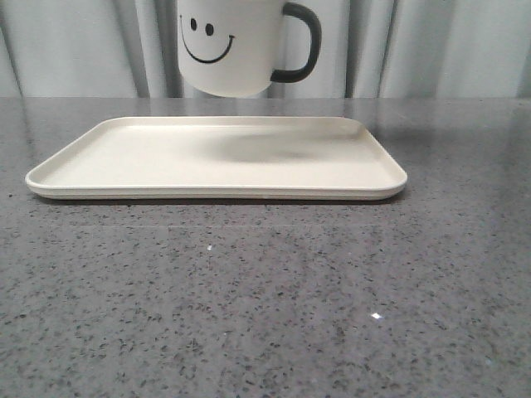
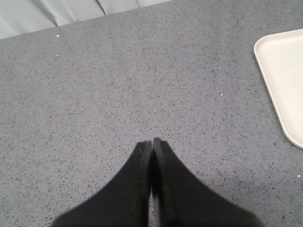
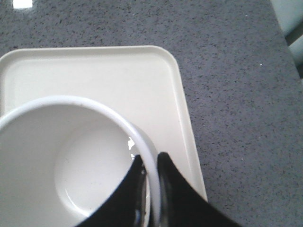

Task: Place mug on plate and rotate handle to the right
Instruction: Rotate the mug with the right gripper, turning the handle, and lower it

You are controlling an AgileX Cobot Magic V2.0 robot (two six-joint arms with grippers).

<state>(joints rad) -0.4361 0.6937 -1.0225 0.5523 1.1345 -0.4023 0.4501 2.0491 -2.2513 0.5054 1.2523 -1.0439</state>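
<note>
Front view: mug [image 1: 236,50], white with a smiley face, hangs in the air above the far half of the plate [image 1: 124,166], clear of its surface; a soft shadow lies on the plate below it. Its base tilts slightly. Handle [image 1: 303,43], black, points to the right side of the view. Plate sits flat on the grey speckled table [image 1: 265,307], nothing on it. Neither gripper shows here. Left wrist view: left gripper [image 2: 152,144], fingers pressed together with nothing between them, poised over bare table; a corner of the plate's rim [image 2: 265,71] shows off to one side, well apart from the fingertips. This arm looks idle. Right wrist view: right gripper [image 3: 150,158] pinches the mug's rim [image 3: 94,106], one finger inside the wall, one outside; the mug's interior is empty, and the plate [image 3: 94,71] lies beneath it, one rounded corner and rim in sight. Status, as a judgement: carry is done and the mug is above the plate; lowering and release are left. The handle already seems to face right, so little or no turning should be needed once the mug is set down, though that can only be confirmed after it rests on the plate.
</note>
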